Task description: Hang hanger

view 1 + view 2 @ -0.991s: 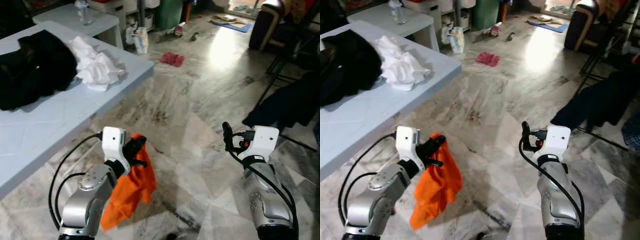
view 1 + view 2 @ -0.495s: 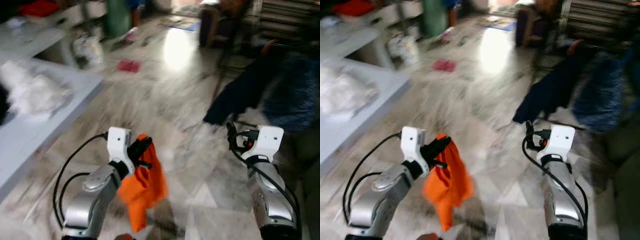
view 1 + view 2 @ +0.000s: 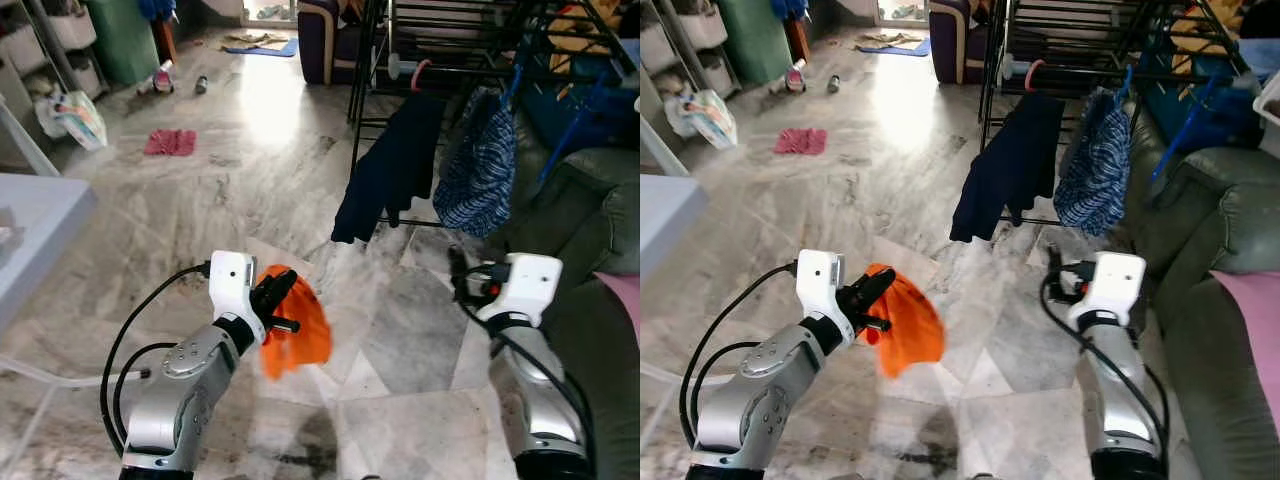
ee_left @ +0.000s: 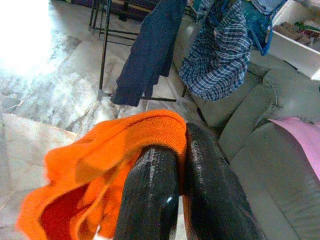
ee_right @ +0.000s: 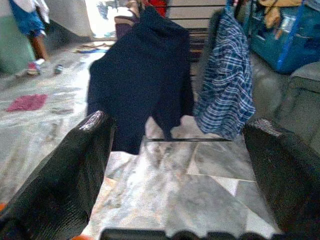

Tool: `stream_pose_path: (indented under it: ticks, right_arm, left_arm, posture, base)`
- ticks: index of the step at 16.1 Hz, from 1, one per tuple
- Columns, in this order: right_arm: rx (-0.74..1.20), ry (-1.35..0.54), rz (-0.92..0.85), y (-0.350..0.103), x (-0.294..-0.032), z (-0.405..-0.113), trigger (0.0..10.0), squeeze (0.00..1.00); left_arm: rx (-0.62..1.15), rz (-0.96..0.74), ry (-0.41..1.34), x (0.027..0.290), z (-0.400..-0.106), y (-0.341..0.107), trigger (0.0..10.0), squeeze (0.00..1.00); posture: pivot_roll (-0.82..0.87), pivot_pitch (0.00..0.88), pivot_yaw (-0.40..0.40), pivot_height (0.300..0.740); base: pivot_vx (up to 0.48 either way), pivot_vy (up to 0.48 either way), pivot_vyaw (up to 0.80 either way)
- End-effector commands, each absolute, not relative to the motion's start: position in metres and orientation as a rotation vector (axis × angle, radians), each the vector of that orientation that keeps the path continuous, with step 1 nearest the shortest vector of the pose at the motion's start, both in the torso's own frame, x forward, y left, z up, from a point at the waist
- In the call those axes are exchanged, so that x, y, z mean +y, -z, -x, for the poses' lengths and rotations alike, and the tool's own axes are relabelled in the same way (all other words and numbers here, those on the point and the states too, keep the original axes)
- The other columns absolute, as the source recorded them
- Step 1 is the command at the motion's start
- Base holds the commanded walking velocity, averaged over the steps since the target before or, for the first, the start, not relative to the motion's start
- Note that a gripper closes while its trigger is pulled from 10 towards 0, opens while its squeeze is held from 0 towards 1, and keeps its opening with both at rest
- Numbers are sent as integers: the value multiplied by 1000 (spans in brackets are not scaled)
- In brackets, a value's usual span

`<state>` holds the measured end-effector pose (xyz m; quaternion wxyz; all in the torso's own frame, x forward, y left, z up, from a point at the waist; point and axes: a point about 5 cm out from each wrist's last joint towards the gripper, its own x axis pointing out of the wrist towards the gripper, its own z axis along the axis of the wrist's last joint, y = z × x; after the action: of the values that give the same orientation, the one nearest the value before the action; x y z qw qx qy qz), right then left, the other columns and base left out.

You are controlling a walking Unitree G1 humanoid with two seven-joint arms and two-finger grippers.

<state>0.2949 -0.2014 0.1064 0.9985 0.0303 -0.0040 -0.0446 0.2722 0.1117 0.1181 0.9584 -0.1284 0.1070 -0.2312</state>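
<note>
The left pincer (image 3: 283, 300) was held up in front of the robot, and its two black fingers (image 4: 150, 195) were clenched tight on an orange cloth (image 3: 293, 330). The cloth hung down from the fingers over the marble floor (image 3: 210, 200) and touched nothing else. The right pincer (image 3: 457, 272) was held up on the other side, well apart from the cloth, and its fingers (image 5: 65, 170) were spread wide with nothing between them. Ahead of the robot stood a black drying rack (image 3: 440, 40). A dark blue top (image 3: 388, 165) hung from the rack on the side nearer the left arm. Just beside it hung a blue checked shirt (image 3: 478, 165), on the side nearer the right arm. A hanger could not be made out for sure in the orange cloth. A grey-green sofa (image 3: 590, 200) stood past the rack on the robot's right, and something pink (image 3: 622, 300) lay on its seat. The corner of a pale tabletop (image 3: 40, 215) showed on the robot's left. Far across the floor lay a red rag (image 3: 172, 142), a white bag (image 3: 75, 118) and a blue mat (image 3: 258, 45). A green bin (image 3: 122, 40) stood near the far wall
</note>
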Motion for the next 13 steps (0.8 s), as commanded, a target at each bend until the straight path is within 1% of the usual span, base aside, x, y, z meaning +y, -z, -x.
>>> stream_pose_path:
  ticks: [1,6,8,13]
  right_arm:
    - [-10,85,-62,-108,-201,-295,10000,0]
    - [-5,89,-56,-107,-202,-295,10000,0]
    - [-3,89,-56,-107,-202,-294,10000,0]
    - [1,88,-54,-106,-201,-294,10000,0]
  left_arm:
    - [206,261,471,112,-271,-122,10000,0]
    - [227,285,474,111,-271,-121,10000,0]
    - [232,283,481,111,-271,-121,10000,0]
    - [239,284,484,111,-270,-120,10000,0]
  posture:
    - [1,83,-10,740]
    - [-2,85,-10,740]
    - [-2,86,-9,740]
    - [-2,88,-10,740]
  base:
    - [0,0,0]
    - [0,0,0]
    - [-120,0,0]
    - [-256,0,0]
